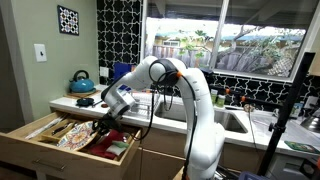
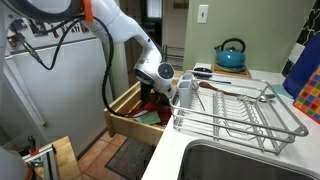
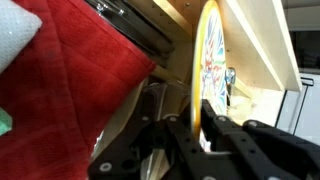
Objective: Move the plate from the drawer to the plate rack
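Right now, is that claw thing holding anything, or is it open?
The gripper: closed, its fingers pinching the rim of the plate, seen edge-on in the wrist view.

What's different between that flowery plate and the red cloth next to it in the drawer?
The plate has a busy floral pattern; the red cloth is plain red and quilted. The plate stands on edge, while the red cloth lies slumped beside it. The gripper pinches the plate's rim but does not hold the red cloth. Both sit in the open drawer.
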Robot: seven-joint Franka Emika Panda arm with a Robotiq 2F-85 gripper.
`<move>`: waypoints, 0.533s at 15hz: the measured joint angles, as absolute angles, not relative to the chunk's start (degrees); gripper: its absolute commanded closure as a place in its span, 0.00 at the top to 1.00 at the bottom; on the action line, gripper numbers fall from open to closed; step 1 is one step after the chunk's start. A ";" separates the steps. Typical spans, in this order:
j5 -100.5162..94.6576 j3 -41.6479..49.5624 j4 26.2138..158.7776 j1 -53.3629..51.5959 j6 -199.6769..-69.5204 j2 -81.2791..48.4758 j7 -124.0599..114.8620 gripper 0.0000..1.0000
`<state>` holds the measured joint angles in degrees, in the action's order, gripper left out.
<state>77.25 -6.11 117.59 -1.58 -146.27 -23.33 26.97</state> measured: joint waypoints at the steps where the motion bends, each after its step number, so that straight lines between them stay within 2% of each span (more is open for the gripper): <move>1: 77.15 -6.12 117.60 -1.62 -145.90 -22.83 27.07 0.02; 8: 74.54 -5.95 118.21 -1.89 -143.51 -18.87 26.95 0.02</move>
